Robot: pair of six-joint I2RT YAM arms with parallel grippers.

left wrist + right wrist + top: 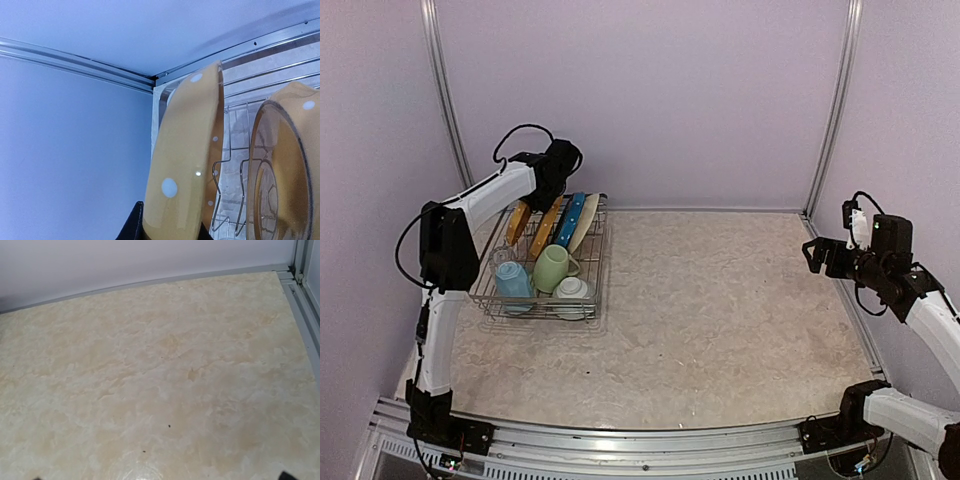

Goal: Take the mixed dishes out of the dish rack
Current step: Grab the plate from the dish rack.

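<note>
Dish rack (603,270); two yellow plates (546,228)

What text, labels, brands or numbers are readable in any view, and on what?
None readable in any view. The yellow plates carry only white dots, no characters. The dish rack, the cups, the left arm and the right arm show no legible marking.

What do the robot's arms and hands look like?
The left arm and right arm are slim white tubes joined by chunky black blocks, with thin black cables looping alongside. The left hand and right hand are black and two-fingered.
</note>
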